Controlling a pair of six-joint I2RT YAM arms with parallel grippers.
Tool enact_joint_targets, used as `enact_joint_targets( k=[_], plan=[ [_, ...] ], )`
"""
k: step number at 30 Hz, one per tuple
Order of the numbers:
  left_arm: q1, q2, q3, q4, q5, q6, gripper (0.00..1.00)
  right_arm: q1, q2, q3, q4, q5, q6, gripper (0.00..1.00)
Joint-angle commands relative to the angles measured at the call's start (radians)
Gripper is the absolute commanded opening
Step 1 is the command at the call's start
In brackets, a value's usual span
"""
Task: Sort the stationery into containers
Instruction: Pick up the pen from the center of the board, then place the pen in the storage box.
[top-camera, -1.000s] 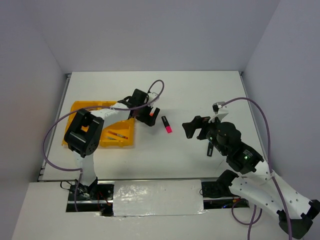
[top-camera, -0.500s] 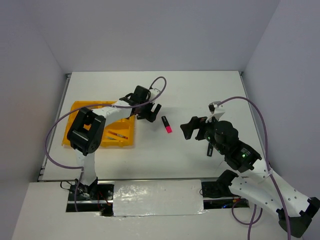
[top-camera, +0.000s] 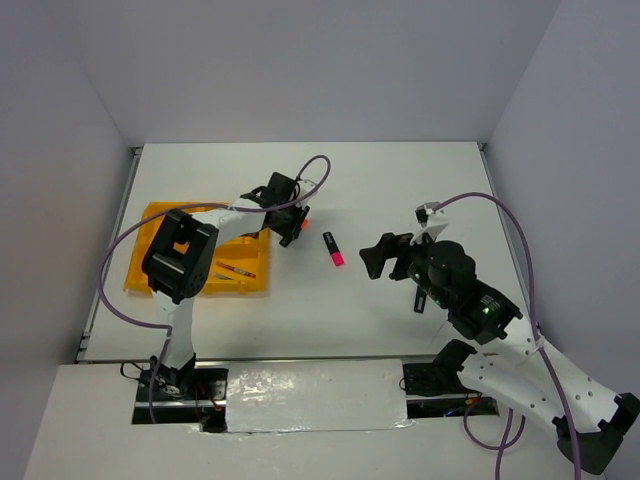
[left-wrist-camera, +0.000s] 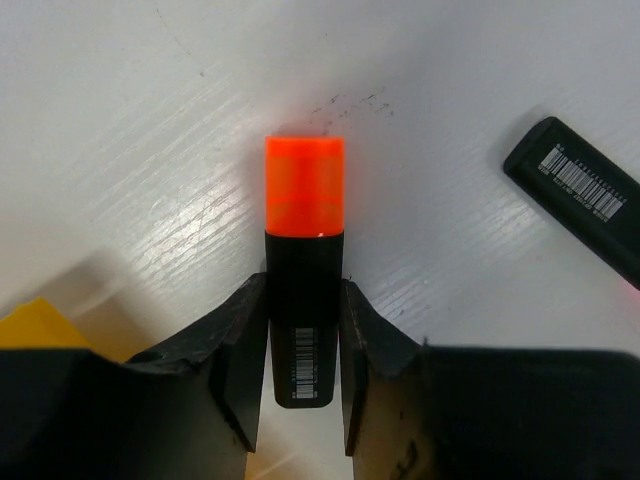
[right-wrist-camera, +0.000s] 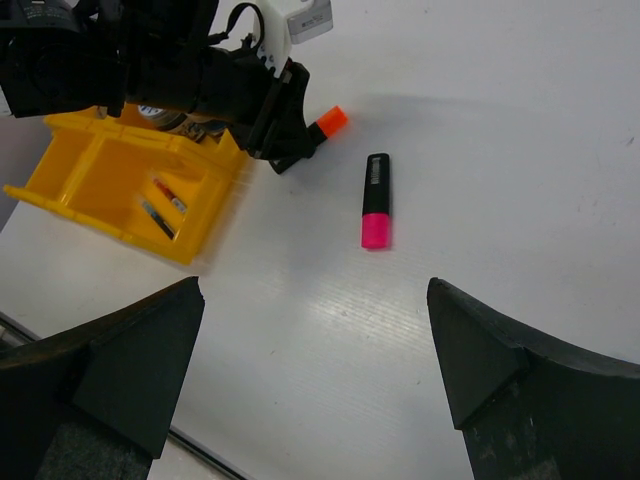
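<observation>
Right gripper (top-camera: 388, 256) sits nearest me, above the table (top-camera: 400, 180), its fingers (right-wrist-camera: 130, 370) spread wide apart. At its 9 o'clock lies the pink highlighter (top-camera: 332, 249), flat on the table, pink cap toward me and black body pointing to 12, touching nothing.

Further out, at the pink one's 10 o'clock, the left gripper (top-camera: 292, 228) is clamped on an orange-capped highlighter (left-wrist-camera: 305, 260). In my left wrist view both pads press the black barrel just behind the cap, and the cap sticks out past the fingertips. It still rests on the table, not lifted off it. The two highlighters are near each other but apart.

The yellow tray (top-camera: 150, 213) is at the left gripper's 8 o'clock, on the table's 9 o'clock side. Two pens (right-wrist-camera: 165, 205), one red, lie in its near-right compartment.
</observation>
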Motion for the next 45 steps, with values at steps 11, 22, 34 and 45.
enact_joint_targets(
  k=[11, 22, 34, 45],
  plan=[
    [-0.018, -0.036, 0.014, -0.019, -0.009, -0.066, 0.05, -0.004, -0.016, -0.014, 0.055, 0.002, -0.010, 1.00],
    [0.033, -0.464, -0.035, 0.005, -0.352, -0.407, 0.00, -0.004, -0.028, -0.018, 0.053, 0.000, -0.011, 1.00],
    [0.599, -0.886, -0.449, -0.242, -0.535, -0.959, 0.00, -0.004, -0.016, -0.017, 0.064, -0.030, -0.013, 1.00],
    [0.656, -0.912, -0.535, -0.217, -0.515, -0.945, 0.23, -0.001, -0.006, -0.011, 0.062, -0.040, -0.015, 1.00]
  ],
)
